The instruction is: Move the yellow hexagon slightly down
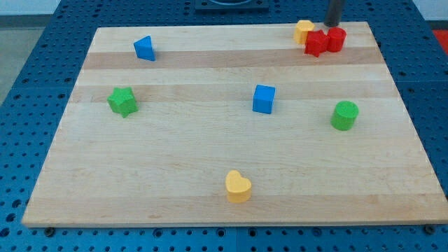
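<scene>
The yellow hexagon (304,30) sits at the board's top edge, right of centre. A red star (316,43) touches it on its lower right, and a red cylinder (336,39) stands right of the star. My rod comes down from the view's top, and my tip (331,24) is just above the red cylinder, to the right of the yellow hexagon and apart from it.
A blue triangular block (144,48) is at the upper left, a green star (122,101) at the left, a blue cube (264,99) in the middle, a green cylinder (344,115) at the right, a yellow heart (238,187) near the bottom edge. The wooden board (175,168) lies on a blue pegboard.
</scene>
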Robot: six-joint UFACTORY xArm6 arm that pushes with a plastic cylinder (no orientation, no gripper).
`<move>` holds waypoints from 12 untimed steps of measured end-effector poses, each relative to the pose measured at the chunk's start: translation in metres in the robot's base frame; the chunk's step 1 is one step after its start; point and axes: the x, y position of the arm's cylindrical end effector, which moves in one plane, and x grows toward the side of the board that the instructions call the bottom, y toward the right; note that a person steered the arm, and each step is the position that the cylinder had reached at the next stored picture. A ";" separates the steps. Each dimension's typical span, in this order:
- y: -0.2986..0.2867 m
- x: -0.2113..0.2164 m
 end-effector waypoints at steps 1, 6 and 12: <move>-0.001 0.002; -0.089 0.022; -0.133 0.082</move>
